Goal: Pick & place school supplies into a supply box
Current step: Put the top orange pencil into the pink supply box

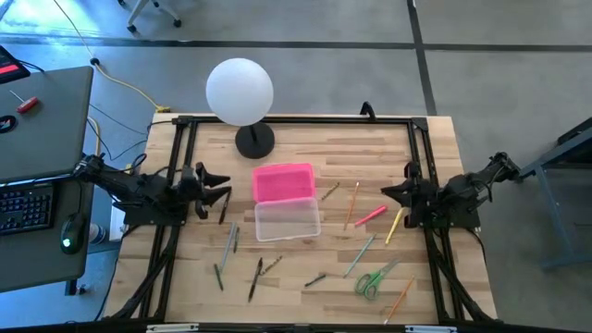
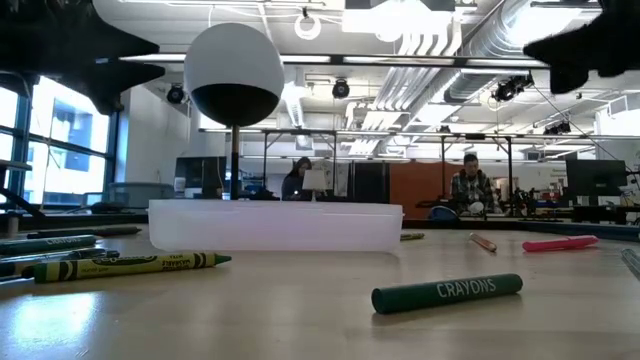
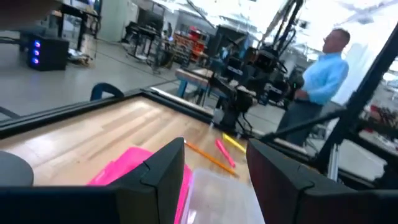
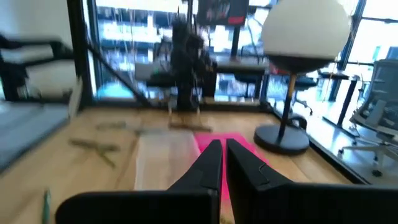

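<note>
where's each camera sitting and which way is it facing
High view: overhead, looking down at the table; both arms show, left gripper and right gripper.
Low view: tabletop level, facing the clear box; arms only dark shapes above.
Left wrist view: between its open fingers.
Right wrist view: past its shut fingers.
All share the box.

pale wood plank table [image 1: 305, 277], smooth; clear plastic supply box [image 1: 288, 221] with glossy pink lid [image 1: 283, 181]; paper-wrapped crayon [image 2: 447, 292].
</note>
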You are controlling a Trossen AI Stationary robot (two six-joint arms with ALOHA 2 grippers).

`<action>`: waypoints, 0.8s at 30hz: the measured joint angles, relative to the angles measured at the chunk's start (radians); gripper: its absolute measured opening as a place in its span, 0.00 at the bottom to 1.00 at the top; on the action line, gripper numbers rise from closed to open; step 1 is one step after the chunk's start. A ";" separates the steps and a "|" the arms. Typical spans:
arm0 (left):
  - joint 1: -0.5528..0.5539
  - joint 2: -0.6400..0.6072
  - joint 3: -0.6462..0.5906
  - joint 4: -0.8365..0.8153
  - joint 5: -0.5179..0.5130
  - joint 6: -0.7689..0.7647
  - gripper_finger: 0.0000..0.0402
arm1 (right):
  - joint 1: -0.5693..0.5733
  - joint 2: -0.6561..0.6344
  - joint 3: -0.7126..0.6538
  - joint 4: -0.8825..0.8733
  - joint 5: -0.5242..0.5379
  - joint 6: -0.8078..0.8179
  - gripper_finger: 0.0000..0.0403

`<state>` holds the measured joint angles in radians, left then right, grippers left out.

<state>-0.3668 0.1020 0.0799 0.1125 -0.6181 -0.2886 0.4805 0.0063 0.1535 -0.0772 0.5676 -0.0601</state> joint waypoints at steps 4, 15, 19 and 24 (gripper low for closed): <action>0.000 0.000 0.000 -0.003 -0.075 0.061 0.52 | 0.000 0.000 0.000 0.125 -0.003 0.000 0.00; 0.000 0.000 0.000 -0.126 -0.247 0.077 0.52 | 0.000 0.001 0.000 0.281 0.114 -0.192 0.00; 0.000 0.001 0.000 -0.160 -0.275 -0.030 0.52 | -0.003 0.001 0.000 0.294 0.117 -0.223 0.00; 0.000 0.018 0.000 -0.221 -0.244 -0.104 0.52 | -0.005 0.001 0.000 0.293 0.120 -0.293 0.00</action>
<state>-0.3664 0.1203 0.0803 -0.1081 -0.8619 -0.3931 0.4759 0.0074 0.1532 0.2157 0.6881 -0.3534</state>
